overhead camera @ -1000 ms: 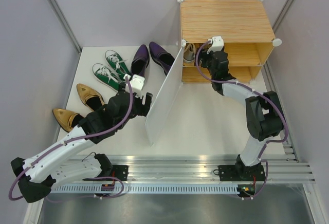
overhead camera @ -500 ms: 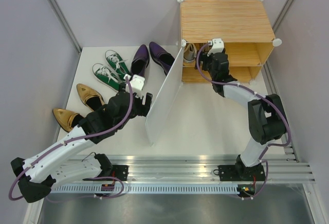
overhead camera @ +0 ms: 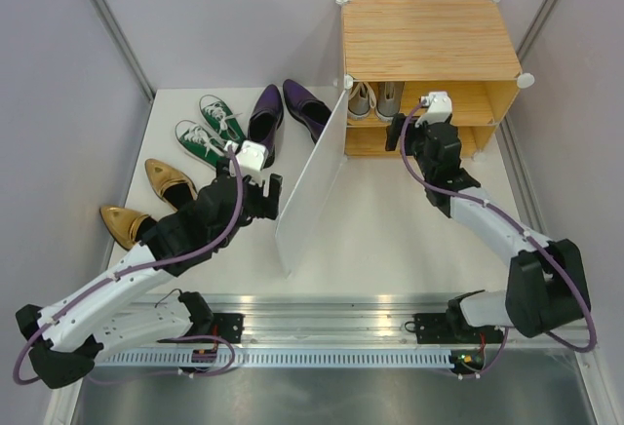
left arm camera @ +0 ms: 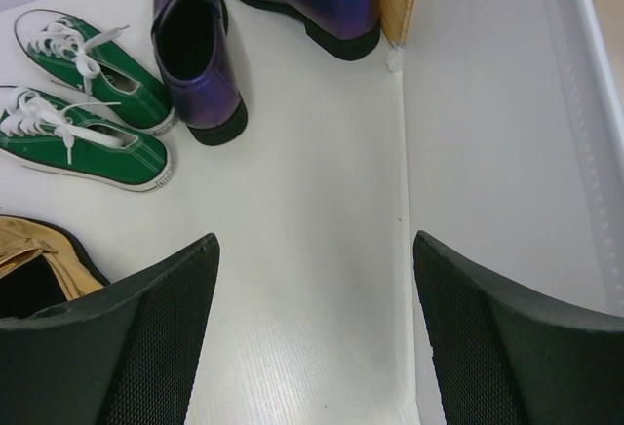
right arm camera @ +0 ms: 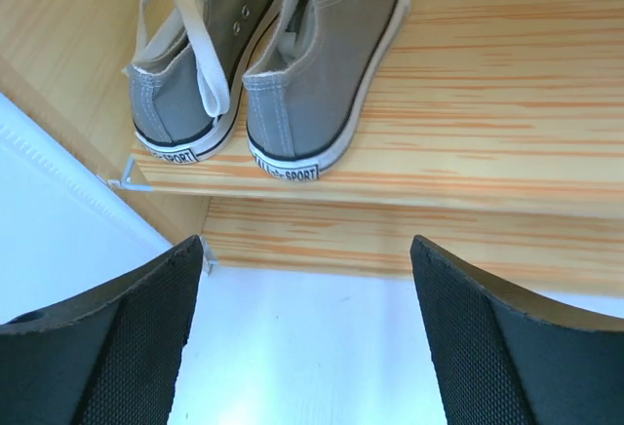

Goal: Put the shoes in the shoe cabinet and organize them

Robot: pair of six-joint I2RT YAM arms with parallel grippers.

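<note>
"Progress?"
"Grey sneakers point(overhead camera: 373, 99) are on the upper shelf of the cabinet point(overhead camera: 429, 40), one o'clock. Green sneakers point(overhead camera: 210, 133), purple shoes point(overhead camera: 265, 115) and gold shoes point(overhead camera: 168, 181) wait on the desk point(overhead camera: 390, 220), ten o'clock."
"Jaws?"
"Both arms' jaws are spread apart, empty."

Two grey sneakers point(right arm camera: 278, 64) stand heel-first on a shelf of the shoe cabinet point(right arm camera: 487, 103). The white rubber heel strip point(right arm camera: 288, 170) of each carries a small black printed label ending in the word "SPORT". The letters before it are tiny, perhaps "LE-", and cannot be read with certainty.
</note>
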